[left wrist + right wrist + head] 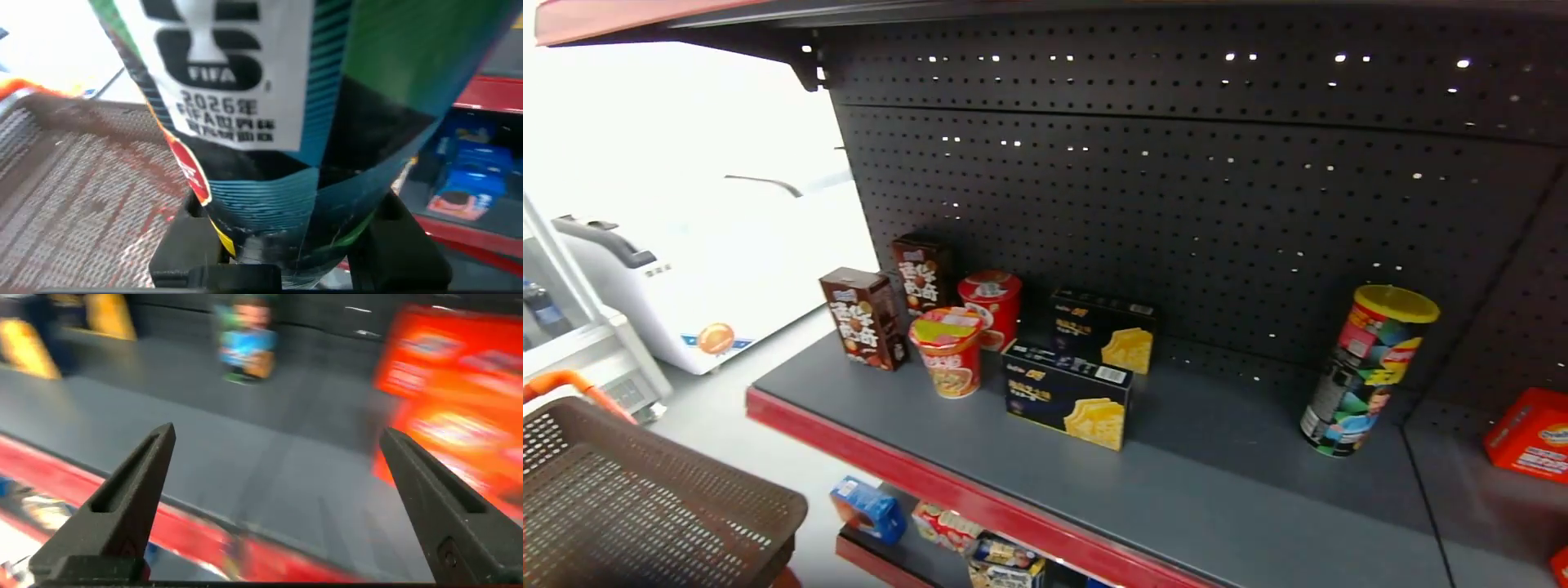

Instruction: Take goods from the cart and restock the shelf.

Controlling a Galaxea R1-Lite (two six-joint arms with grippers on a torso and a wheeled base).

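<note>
Shelf board (1217,490): smooth matt grey, with the look of painted metal; its front lip (915,469) is glossy red. Back panel (1176,188), upper frame: matt black perforated sheet. Cart basket (645,506), lower left: dull brown plastic mesh. 2 black boxes (1066,394), centre: glossy printed card. Tall can (1364,376), right: shiny printed wrap, yellow plastic lid. Held tube (270,122): glossy printed sleeve, in the matt black plastic left tool (286,257). Right tool (278,437): matt black fingers (122,506).

The canister (274,196) carries a white label (221,82) with a logo, capital letters, a number and Chinese characters
</note>
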